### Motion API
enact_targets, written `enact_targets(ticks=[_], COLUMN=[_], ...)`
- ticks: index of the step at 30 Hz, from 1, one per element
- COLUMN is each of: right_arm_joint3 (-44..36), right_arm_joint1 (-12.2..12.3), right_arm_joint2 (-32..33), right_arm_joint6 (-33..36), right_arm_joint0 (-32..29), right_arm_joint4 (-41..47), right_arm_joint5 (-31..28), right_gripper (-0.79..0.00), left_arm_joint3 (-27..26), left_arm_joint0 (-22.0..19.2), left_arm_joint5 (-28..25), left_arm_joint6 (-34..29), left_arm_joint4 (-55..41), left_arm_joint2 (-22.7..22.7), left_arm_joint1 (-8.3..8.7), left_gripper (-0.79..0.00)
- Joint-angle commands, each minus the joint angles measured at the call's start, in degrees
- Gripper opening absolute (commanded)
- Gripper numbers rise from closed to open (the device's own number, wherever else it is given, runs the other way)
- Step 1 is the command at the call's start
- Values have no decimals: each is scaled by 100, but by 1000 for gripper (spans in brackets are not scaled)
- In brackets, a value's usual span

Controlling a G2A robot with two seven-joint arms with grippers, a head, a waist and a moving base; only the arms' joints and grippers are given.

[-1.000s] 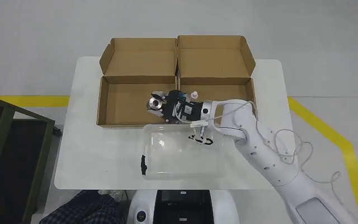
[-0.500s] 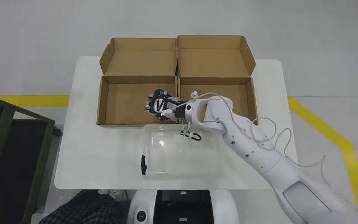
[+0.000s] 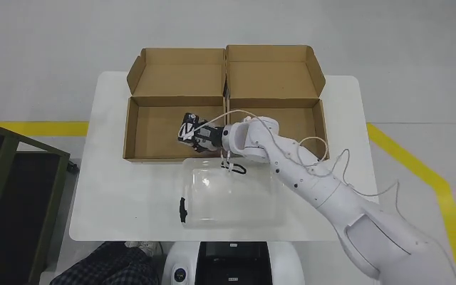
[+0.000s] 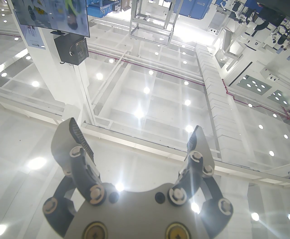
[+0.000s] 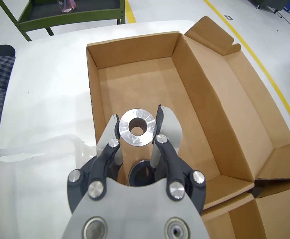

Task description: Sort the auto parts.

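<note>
My right gripper [image 5: 138,114] is sitting farther across the left box [image 5: 140,90] than a second ago, having slid away from the wall it shares with the right box [image 3: 299,121]. I am pinching a silver metal ring [image 5: 126,134] between my two fingers [image 5: 168,124]. The jaws are closed only as far as the ring's width allows, pressing on its opposite edges. The ring is facing my wrist camera flat on, its hole showing the cardboard behind it. Just below my fingers, a black ring [image 5: 131,173] is lying on the box floor close to the near wall, partly hidden by my gripper. Beside that wall the clear plastic bin [image 3: 214,199] is standing on the white table [image 3: 114,192]. Beyond the metal ring the box floor is running bare to its far wall. Past the table edge a green metal cart [image 5: 68,11] is standing. My left gripper [image 4: 134,126] is pointing up at the ceiling, jaws spread wide and holding nothing.
</note>
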Motion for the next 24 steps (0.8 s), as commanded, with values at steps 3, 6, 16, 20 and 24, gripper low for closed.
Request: enact_targets(ticks=[3, 6, 16, 20, 24], right_arm_joint3=[290, 480, 935, 1084, 1233], right_arm_joint1=[-155, -262, -552, -647, -729], right_arm_joint2=[-132, -208, -339, -361, -369], right_arm_joint6=[63, 82, 228, 255, 269], right_arm_joint0=[132, 212, 412, 445, 477], right_arm_joint4=[-47, -82, -182, -193, -219], right_arm_joint5=[47, 72, 92, 77, 50], right_gripper=[-785, -785, -785, -763, -659], left_arm_joint3=[0, 0, 0, 0, 0], left_arm_joint0=[0, 0, 0, 0, 0], left_arm_joint5=[0, 0, 0, 0, 0], left_arm_joint6=[0, 0, 0, 0, 0], left_arm_joint4=[0, 0, 0, 0, 0], left_arm_joint2=[0, 0, 0, 0, 0], left_arm_joint1=[0, 0, 0, 0, 0], left_gripper=[0, 0, 0, 0, 0])
